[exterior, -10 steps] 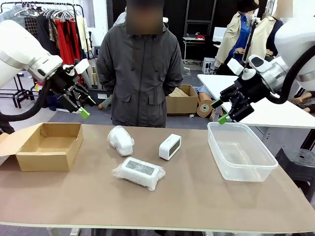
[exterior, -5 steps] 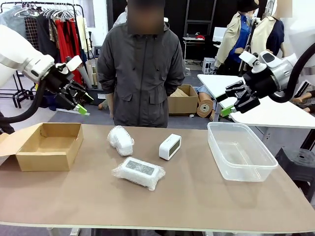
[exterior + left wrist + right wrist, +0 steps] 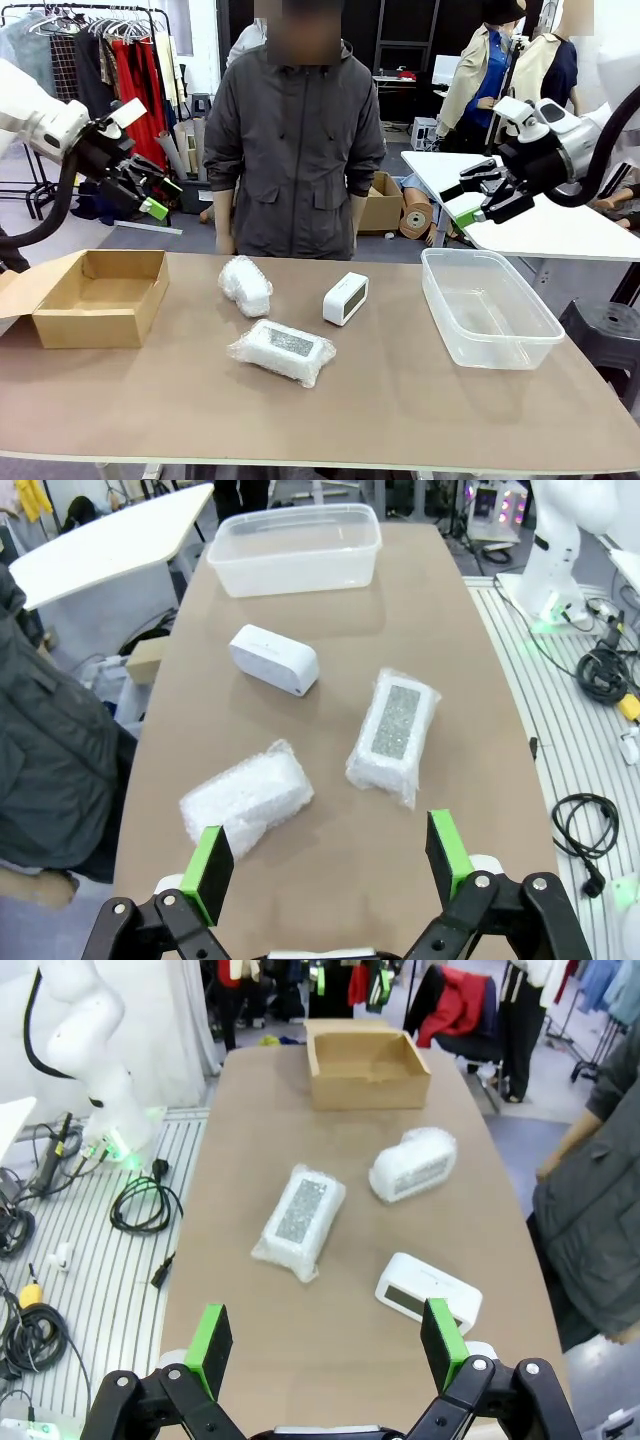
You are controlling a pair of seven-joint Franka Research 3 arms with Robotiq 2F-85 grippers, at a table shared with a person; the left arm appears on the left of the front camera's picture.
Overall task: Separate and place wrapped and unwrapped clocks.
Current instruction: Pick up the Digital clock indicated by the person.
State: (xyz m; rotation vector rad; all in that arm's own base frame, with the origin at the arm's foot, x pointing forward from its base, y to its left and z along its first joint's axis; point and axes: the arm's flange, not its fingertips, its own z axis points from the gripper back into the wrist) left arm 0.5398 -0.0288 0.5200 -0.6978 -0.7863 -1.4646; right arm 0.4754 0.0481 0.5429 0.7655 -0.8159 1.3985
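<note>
A: Where do the clocks lie?
B: Mid-table [image 3: 400, 400]. The bare white clock [image 3: 345, 298] sits at centre, the rounder wrapped clock [image 3: 245, 285] at its 9 o'clock and the flat wrapped clock [image 3: 283, 350] at its 7 o'clock, none touching.
A: And the grippers?
B: Both are spread wide and empty, raised off the table. In the front view the left gripper [image 3: 160, 198] is at 10 o'clock above the cardboard box [image 3: 90, 330], and the right gripper [image 3: 468, 203] is at 2 o'clock above the clear plastic tub [image 3: 500, 350].
</note>
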